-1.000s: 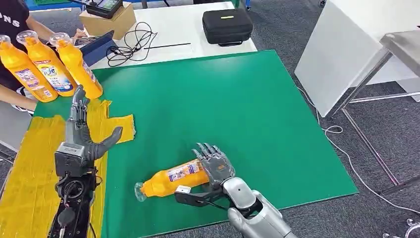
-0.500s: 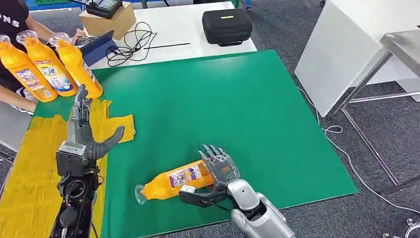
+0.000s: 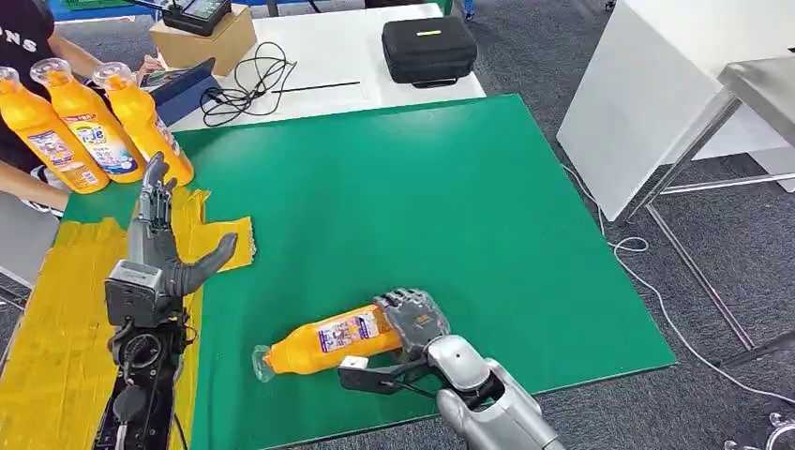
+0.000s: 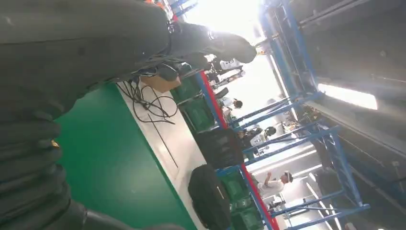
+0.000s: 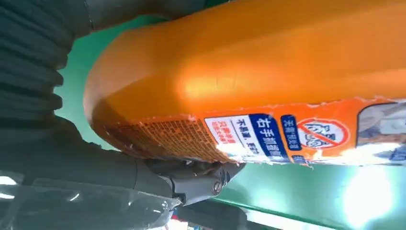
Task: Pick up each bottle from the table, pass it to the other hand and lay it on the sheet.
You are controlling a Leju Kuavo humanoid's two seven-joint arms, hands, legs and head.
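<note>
On the green table, the right hand [image 3: 412, 317] curls its fingers over the lying bottle [image 3: 323, 341] to lift it. The left hand [image 3: 161, 246] waits wide open above the yellow sheet [image 3: 56, 309]. Up close, the right wrist view shows the bottle's base end between the thumb and fingers.

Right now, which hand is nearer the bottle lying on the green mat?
Right. The right hand is wrapped over the base end of the lying bottle. The left hand is off to the side above the yellow sheet, fingers spread, apart from that bottle.

green table [image 3: 450, 187] with yellow sheet [image 3: 56, 309]
</note>
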